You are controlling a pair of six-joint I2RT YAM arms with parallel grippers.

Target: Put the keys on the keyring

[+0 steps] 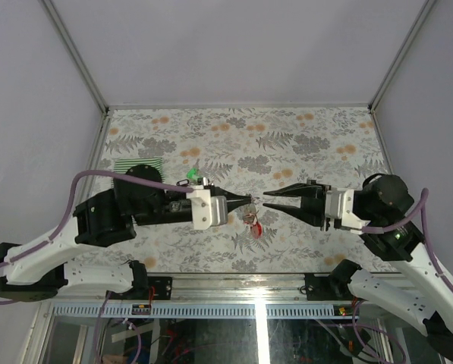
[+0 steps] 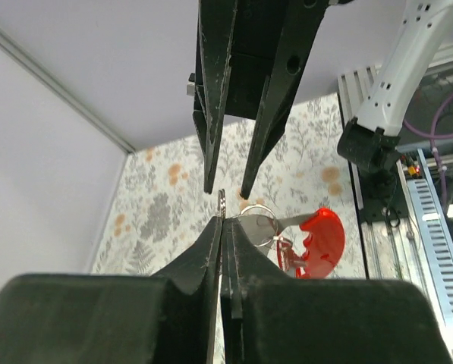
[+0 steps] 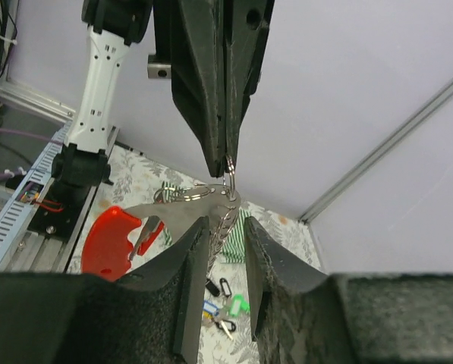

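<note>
Black left fingers (image 2: 202, 262) tight on thin silvery keyring (image 3: 230, 164); right fingers (image 3: 177, 265) apart, empty

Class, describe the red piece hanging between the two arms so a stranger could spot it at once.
On the flowered table, look at the middle, where the two arms' fingers nearly meet. The left gripper pinches a metal ring, and below it hangs the red plastic piece. It is the only bright red thing there.

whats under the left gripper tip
The keyring hangs from the shut left gripper, with a red tag and keys dangling below. The pinched part is hidden inside the grip.
</note>
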